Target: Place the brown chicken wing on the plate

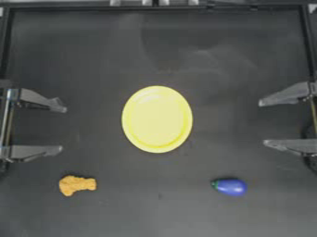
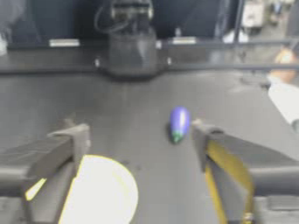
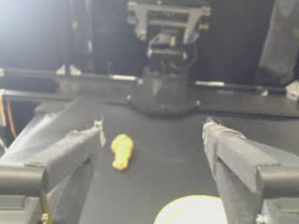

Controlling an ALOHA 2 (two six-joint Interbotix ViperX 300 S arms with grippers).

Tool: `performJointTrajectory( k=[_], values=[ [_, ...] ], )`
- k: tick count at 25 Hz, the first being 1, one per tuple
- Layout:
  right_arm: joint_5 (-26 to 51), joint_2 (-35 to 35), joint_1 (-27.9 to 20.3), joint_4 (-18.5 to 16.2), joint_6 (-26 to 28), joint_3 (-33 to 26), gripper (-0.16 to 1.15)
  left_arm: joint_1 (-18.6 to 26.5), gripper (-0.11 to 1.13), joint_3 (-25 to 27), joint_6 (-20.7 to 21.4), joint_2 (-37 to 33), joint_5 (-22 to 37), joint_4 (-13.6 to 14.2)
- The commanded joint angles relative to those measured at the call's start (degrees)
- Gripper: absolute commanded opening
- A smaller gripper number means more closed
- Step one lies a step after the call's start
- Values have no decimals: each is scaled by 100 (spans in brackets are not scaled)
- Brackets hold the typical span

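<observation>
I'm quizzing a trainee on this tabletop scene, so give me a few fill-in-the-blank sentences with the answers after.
1. The plate is coloured ____.
2. The brown chicken wing lies nearest the ____ pincer.
3. The left pincer and the right pincer both stand ____, holding nothing.
4. The blue eggplant has a ____ tip.

Missing words: yellow; left; open; green
</observation>
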Motion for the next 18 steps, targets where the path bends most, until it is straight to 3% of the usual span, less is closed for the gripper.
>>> performJointTrajectory(
  k=[1,9,13,18],
  values=[
    [26,18,9,53,9,-176,99,-9,103,-439,-18,18,861,9],
    [211,18,0,229,18,-193,99,0,103,-1160,-308,439,3085,0],
    [229,18,9,255,26,-202,99,-62,103,-1397,-642,932,3814,26],
    [290,9,9,255,44,-193,99,-369,103,-1600,-1020,1415,4254,123]
  ],
)
